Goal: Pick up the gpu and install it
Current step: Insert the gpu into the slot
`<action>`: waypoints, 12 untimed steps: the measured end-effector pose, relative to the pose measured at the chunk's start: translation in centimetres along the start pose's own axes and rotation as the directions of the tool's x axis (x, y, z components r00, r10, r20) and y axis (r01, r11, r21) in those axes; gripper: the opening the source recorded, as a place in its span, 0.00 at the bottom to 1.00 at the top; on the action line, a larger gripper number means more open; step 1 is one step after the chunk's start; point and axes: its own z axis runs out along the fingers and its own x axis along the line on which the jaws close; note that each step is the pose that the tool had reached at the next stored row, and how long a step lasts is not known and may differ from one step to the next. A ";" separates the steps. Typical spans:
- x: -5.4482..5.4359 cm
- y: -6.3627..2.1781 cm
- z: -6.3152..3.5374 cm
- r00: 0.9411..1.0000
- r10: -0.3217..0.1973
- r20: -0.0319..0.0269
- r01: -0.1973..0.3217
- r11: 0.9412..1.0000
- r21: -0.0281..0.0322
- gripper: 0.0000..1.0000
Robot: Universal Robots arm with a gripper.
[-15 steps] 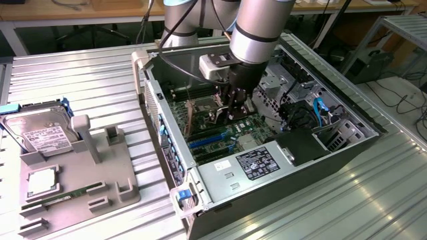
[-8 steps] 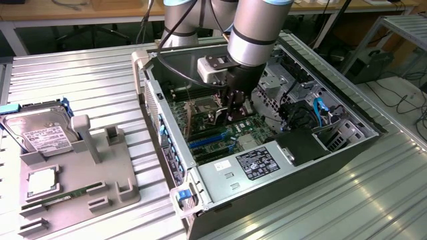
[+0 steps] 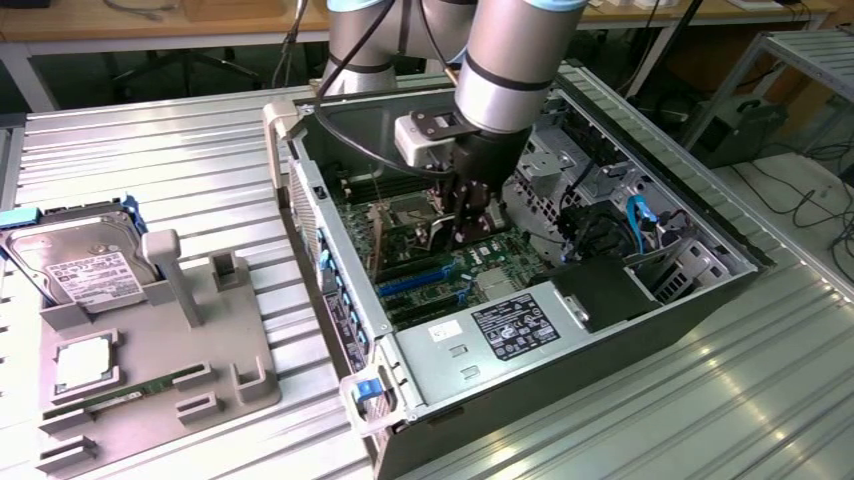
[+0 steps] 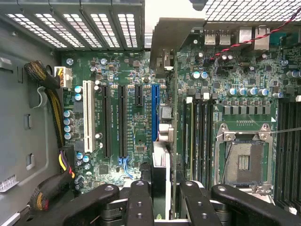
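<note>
Here the gripper is clenched on the gpu, held edge-on above the motherboard inside the open computer case.

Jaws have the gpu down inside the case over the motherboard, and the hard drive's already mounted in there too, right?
No: the hard drive stands in the grey holder outside the case, per the exterior view. The jaws do hold the gpu over the motherboard.
</note>
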 end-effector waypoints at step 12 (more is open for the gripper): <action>0.1 0.61 0.29 1.000 0.012 0.000 -0.012 1.000 -0.001 0.28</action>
